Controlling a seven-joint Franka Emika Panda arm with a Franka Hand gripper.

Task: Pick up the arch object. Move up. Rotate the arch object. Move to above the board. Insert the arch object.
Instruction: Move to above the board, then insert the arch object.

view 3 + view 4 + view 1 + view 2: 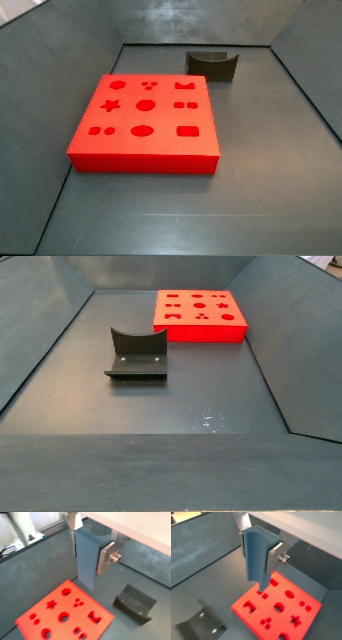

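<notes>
gripper: the gripper [91,552] shows only in both wrist views, high above the floor; its silver finger plates [276,553] are closed flat against the arch object, holding it.
arch object: the arch object [89,559] is a slim blue-grey slab hanging upright between the fingers, its lower end over the board's edge.
board: the board [144,118] lies flat on the grey floor, cut-outs facing up.
fixture: the fixture [136,354] stands on the floor, apart from the board.
</notes>
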